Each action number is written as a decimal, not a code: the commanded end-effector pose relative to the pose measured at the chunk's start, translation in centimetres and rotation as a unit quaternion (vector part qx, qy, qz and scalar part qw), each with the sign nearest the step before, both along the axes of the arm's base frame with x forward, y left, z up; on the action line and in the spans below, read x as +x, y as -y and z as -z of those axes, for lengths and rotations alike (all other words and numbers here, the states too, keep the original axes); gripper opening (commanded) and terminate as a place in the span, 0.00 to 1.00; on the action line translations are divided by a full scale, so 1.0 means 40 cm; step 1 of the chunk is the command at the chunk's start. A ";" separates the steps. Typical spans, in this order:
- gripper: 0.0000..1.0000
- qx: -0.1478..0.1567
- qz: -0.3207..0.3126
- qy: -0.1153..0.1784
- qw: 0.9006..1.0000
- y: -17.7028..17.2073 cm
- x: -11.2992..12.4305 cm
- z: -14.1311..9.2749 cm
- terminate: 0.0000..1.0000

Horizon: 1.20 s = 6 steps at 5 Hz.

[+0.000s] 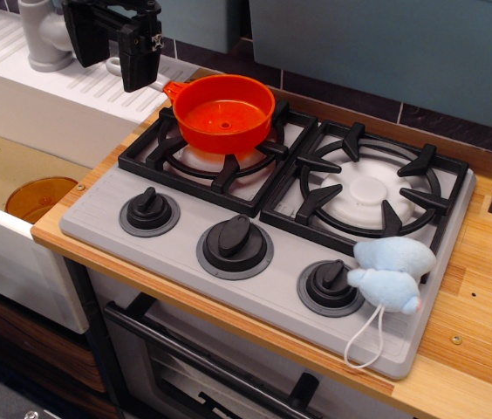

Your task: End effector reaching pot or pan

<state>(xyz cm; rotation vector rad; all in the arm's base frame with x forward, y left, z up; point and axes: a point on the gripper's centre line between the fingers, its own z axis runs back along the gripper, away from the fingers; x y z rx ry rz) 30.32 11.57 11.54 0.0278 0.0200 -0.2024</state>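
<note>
The orange-red saucepan (224,113) sits on the left burner of the toy stove (255,288). Its rim lug points back left, and a bit of light grey handle (113,66) shows behind the gripper. My black gripper (139,80) hangs at the top left, above and to the left of the pan and over its handle end, not touching the pan bowl. I see its two fingers apart, with an open gap between them.
A light blue plush mouse (392,272) lies on the stove's front right, by the right knob (329,284). An amber round dish (41,197) lies in the sink at left. A grey faucet (44,35) and a white draining board (45,96) are behind the gripper.
</note>
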 end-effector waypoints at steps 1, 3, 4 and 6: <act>1.00 0.000 0.000 0.000 1.000 0.000 0.000 0.000 0.00; 1.00 -0.016 0.006 0.030 0.999 0.100 0.091 -0.007 0.00; 1.00 -0.016 0.009 0.039 0.999 0.131 0.127 -0.016 0.00; 1.00 -0.011 -0.004 0.045 0.999 0.179 0.166 0.012 0.00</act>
